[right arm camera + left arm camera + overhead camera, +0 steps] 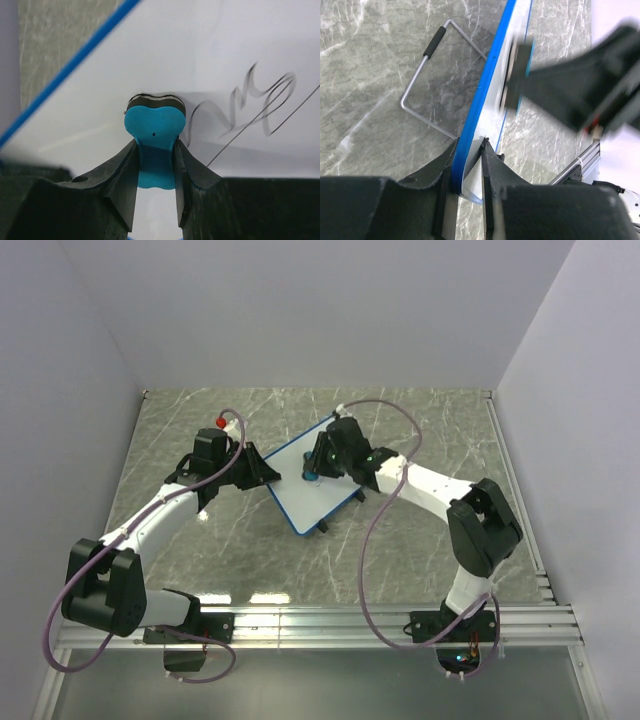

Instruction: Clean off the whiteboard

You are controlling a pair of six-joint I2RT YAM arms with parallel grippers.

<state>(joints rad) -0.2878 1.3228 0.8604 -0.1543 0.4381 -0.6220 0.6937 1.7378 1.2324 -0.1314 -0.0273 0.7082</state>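
The whiteboard (pixel 316 506), white with a blue frame, sits tilted at the table's middle. My left gripper (pixel 262 476) is shut on its left edge; in the left wrist view the blue frame (pixel 488 85) runs between the fingers of that gripper (pixel 469 150). My right gripper (pixel 313 470) is shut on a bright-blue eraser (pixel 310 478). In the right wrist view the eraser (pixel 154 125) is pinched in the right gripper (pixel 155 146), its dark pad against the white surface (pixel 165 50). A dark scribble (pixel 250 97) lies just right of it.
The board's wire stand (pixel 422 75), with a black sleeve, juts out over the marble table (pixel 430 430) behind the board. A small red object (pixel 221 422) sits on top of my left gripper. Aluminium rails (pixel 400 620) line the near edge, and walls enclose the table.
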